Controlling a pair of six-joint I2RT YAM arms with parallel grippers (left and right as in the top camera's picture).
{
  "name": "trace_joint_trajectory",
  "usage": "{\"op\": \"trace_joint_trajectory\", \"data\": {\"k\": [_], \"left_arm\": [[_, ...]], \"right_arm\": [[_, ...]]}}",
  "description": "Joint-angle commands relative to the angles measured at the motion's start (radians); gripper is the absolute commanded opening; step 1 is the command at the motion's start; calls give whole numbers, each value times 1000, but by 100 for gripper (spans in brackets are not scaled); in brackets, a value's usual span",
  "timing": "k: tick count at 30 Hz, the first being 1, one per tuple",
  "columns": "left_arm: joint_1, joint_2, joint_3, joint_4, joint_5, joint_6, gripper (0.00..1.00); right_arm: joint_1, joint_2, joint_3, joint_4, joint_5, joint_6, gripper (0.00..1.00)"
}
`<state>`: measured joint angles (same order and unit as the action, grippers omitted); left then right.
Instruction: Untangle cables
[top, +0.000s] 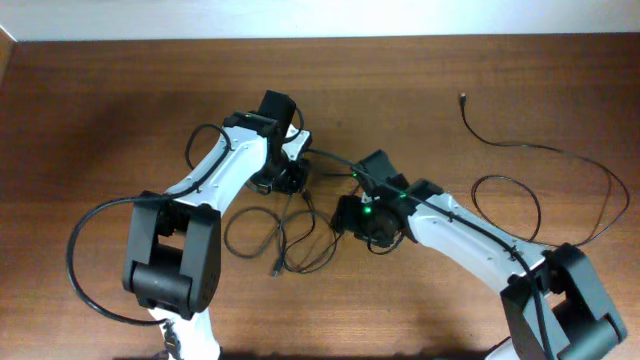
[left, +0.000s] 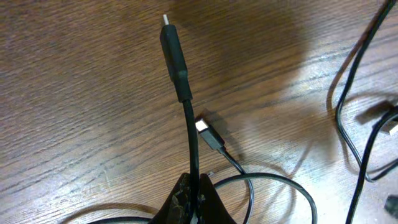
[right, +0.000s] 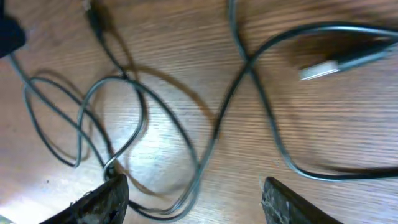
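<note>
Overhead, the table (top: 120, 100) is dark brown wood with a fine streaked grain, and a pale wall (top: 300, 15) runs along its far edge. The cables (top: 285, 240), thin glossy black cords, lie looped in a knot at mid-table toward the near edge. One strand trails in wide curves to the right edge. The left gripper (top: 288, 183) and right gripper (top: 352, 212) sit over the knot.

In the left wrist view, the left gripper (left: 194, 194) has its jaws pinched tight on one cord, whose long rounded plug (left: 174, 53) is raised off the wood.

In the right wrist view, the right gripper (right: 193, 186) has its jaws spread wide and holds nothing. Crossed loops lie on the wood below it.
</note>
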<state>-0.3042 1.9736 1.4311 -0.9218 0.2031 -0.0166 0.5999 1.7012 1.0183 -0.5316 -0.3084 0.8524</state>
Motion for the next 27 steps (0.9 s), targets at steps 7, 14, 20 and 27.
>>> {"op": "trace_joint_trajectory", "data": {"k": [7,14,20,27], "left_arm": [[3,9,-13,2,-17,-26,6],[3,9,-13,2,-17,-26,6],[3,9,-13,3,-17,-26,6],[3,9,-13,5,-17,-26,6]], "right_arm": [[150,59,-2,32,62,34,59],[158,126,-1,98,-4,47,15],[93,115,1,105,-64,12,33],[88,115,1,129,-126,19,4]]}}
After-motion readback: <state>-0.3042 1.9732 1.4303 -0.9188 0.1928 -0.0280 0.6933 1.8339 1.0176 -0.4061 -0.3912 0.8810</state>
